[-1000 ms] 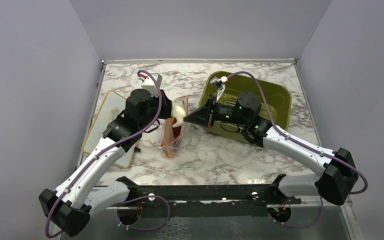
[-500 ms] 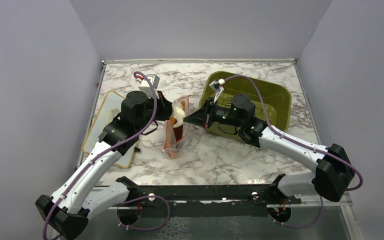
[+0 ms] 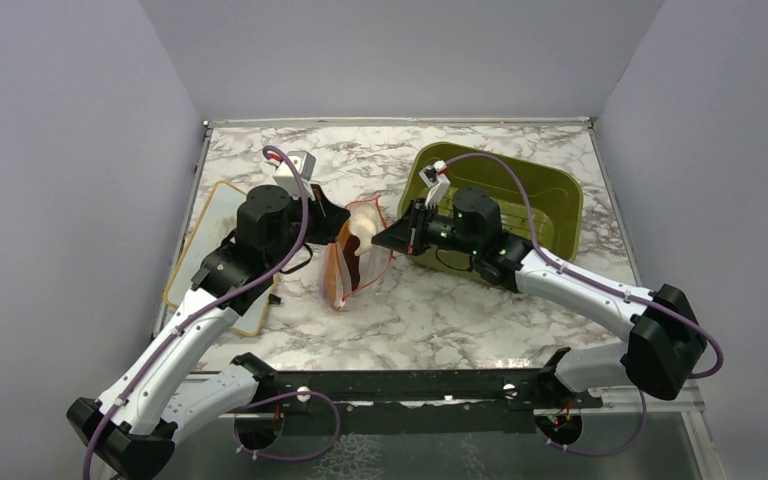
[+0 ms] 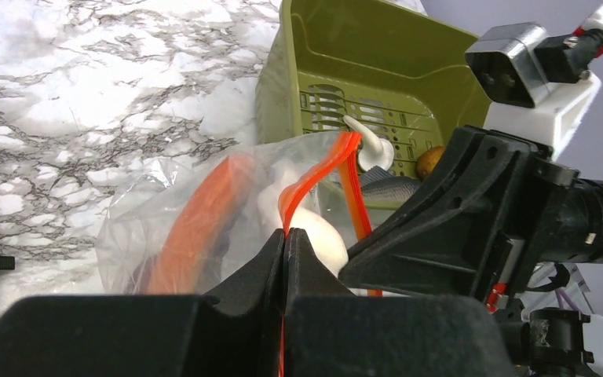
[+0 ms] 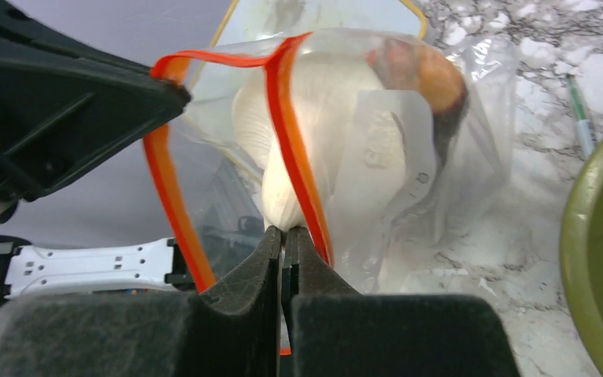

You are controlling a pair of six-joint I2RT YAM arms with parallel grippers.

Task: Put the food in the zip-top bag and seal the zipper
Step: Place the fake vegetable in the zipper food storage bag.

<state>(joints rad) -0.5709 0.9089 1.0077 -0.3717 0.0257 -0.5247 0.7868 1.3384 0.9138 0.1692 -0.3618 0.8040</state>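
The clear zip-top bag (image 3: pixel 352 268) hangs between both grippers over the marble table. My left gripper (image 4: pixel 285 233) is shut on the bag's red-orange zipper strip (image 4: pixel 319 171), and it also shows in the top view (image 3: pixel 334 222). My right gripper (image 5: pixel 285 230) is shut on the narrow end of the white mushroom (image 5: pixel 283 157), which sits in the bag's open mouth. It also shows in the top view (image 3: pixel 385 238). Inside the bag are an orange crescent slice (image 4: pixel 196 220), a round orange piece (image 5: pixel 433 75) and a dark piece (image 3: pixel 365 268).
The olive-green tub (image 3: pixel 545 190) stands right of the bag, under my right arm, and holds a few more toy pieces (image 4: pixel 430 161). A tan-rimmed white board (image 3: pixel 208 235) lies at the left. A thin green stick (image 5: pixel 581 118) lies on the table beside the tub.
Both grippers and the bag are in about the same place in the top view. The bag has swung more upright and the mushroom sits lower in its mouth.
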